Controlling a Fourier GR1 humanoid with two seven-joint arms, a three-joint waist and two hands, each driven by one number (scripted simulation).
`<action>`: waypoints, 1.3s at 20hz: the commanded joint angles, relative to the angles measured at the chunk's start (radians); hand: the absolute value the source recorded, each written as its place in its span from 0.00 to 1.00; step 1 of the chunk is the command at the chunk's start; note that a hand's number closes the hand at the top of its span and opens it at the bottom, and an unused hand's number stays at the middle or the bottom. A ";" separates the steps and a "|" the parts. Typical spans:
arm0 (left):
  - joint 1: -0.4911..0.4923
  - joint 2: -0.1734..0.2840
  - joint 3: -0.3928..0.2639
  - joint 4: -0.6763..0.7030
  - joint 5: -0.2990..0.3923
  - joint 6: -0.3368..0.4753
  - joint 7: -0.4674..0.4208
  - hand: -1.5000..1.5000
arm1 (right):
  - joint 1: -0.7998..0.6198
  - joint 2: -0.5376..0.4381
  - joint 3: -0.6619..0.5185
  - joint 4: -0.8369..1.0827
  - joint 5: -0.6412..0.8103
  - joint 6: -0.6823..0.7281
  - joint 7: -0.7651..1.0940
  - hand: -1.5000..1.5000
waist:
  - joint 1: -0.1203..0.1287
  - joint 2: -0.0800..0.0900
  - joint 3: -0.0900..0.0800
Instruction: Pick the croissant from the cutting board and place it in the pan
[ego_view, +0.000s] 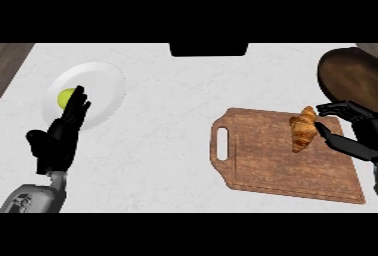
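A golden-brown croissant (302, 129) lies near the far right corner of the wooden cutting board (280, 170), which has a handle slot on its left side. My right hand (353, 112) comes in from the right edge just beside the croissant. Its fingers bend toward the croissant's upper tip and its thumb (336, 140) points at the right flank, and nothing is enclosed. The dark brown pan (347, 75) sits at the far right, behind that hand. My left hand (59, 135) rests open at the left, fingers up.
A white plate (100, 87) with a yellow-green round fruit (66, 96) lies at the far left, partly behind my left hand's fingers. A black object (209, 49) sits at the counter's far edge in the middle. The counter's left edge runs diagonally at top left.
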 joint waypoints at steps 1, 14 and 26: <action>-0.009 -0.001 0.052 0.014 0.048 -0.026 -0.036 0.50 | 0.085 -0.024 -0.099 0.048 0.087 -0.161 -0.182 0.00 | -0.020 -0.005 -0.006; -0.075 0.005 0.089 0.036 0.051 -0.059 -0.005 0.50 | 0.273 -0.539 -0.211 -0.235 0.146 0.079 0.086 0.00 | -0.014 -0.010 -0.009; -0.064 -0.038 0.104 0.046 0.023 -0.108 -0.009 0.50 | -0.017 -0.484 -0.171 -0.370 0.211 0.130 0.490 0.00 | 0.024 -0.003 -0.007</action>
